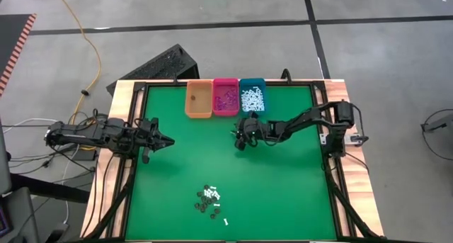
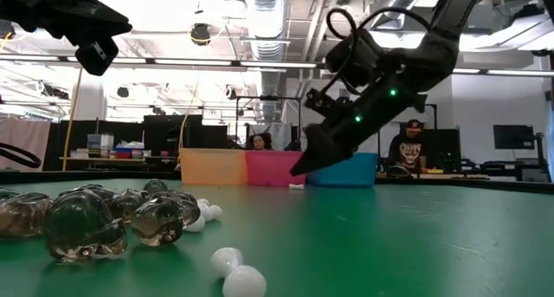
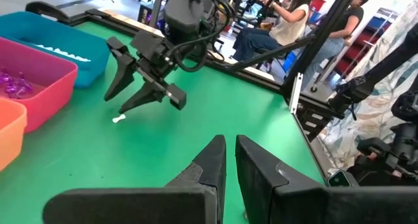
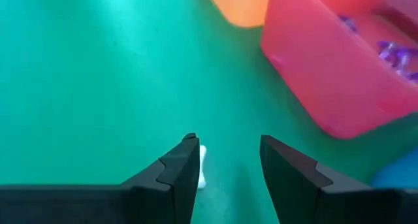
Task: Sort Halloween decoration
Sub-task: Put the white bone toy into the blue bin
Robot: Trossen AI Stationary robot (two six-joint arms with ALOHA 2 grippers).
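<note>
A single white stick [image 4: 202,166] lay on the green desk [image 1: 283,186] just short of the pink bin [image 1: 226,98], beside one finger of the right pincer [image 4: 225,160], whose jaws stood apart and empty. It was judged light, stiff, slippery and best pinched across its middle. The left pincer [image 3: 230,160], jaws together, waited well away.

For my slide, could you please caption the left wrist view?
Open right gripper poised over a small white plastic stick on green table beside pink bin.
</note>
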